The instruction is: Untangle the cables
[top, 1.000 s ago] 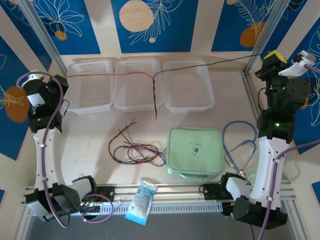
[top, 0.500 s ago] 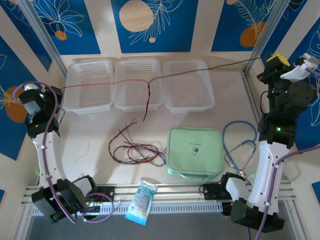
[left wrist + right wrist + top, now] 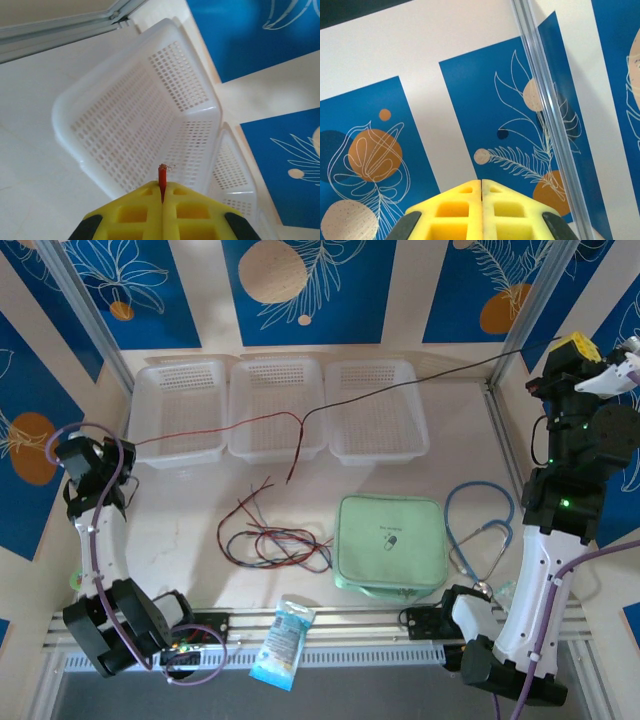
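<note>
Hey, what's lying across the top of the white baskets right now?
A red cable runs over the left and middle baskets, a black cable over the right one; they meet above the middle basket. Whether they touch the rims can't be told.

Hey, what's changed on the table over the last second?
The left pincer, shut on the red cable, pulled back toward the near edge. The right pincer, holding the black cable, drew further right. Their junction slid nearer across the middle basket. The loose cable pile and green pouch stayed put.
</note>
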`<state>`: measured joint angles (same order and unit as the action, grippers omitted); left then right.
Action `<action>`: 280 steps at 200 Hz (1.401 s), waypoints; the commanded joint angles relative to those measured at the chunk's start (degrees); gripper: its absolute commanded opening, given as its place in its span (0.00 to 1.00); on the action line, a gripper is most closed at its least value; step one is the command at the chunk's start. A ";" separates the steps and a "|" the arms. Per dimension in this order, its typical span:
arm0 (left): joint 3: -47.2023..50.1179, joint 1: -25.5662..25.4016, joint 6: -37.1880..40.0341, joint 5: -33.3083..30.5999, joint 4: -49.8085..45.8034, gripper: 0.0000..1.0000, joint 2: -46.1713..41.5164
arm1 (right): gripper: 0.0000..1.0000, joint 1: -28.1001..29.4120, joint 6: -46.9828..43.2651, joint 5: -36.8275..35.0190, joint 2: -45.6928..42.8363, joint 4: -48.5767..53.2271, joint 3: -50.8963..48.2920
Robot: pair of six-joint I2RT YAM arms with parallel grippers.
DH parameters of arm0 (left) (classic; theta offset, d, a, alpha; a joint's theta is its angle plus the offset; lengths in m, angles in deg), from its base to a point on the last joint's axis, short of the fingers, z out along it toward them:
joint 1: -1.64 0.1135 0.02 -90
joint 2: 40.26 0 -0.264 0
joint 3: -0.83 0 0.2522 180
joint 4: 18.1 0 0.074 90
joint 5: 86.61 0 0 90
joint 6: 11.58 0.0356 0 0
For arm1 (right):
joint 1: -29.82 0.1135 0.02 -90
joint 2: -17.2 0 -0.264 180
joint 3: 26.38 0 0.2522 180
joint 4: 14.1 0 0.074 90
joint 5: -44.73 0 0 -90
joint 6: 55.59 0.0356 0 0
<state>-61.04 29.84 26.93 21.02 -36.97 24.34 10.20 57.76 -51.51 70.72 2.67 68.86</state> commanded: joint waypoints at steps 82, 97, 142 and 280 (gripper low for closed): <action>2.68 2.97 6.95 -1.76 1.27 0.00 4.96 | 0.00 -2.22 -6.36 -5.77 1.33 -3.45 5.07; 2.42 3.85 7.19 0.31 1.19 0.00 6.89 | 0.00 -2.45 -6.65 -4.53 1.55 -3.18 6.55; 2.59 5.11 7.63 -0.62 2.20 0.00 9.79 | 0.00 -2.51 -9.66 -5.62 1.26 -3.43 6.86; 2.73 8.88 12.66 1.78 1.88 0.00 16.93 | 0.00 -1.54 -29.74 -8.67 5.84 -7.55 18.06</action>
<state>-58.40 37.29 37.27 21.65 -35.33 39.96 8.30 32.69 -57.60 75.90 -1.83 84.55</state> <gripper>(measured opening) 0.049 0.049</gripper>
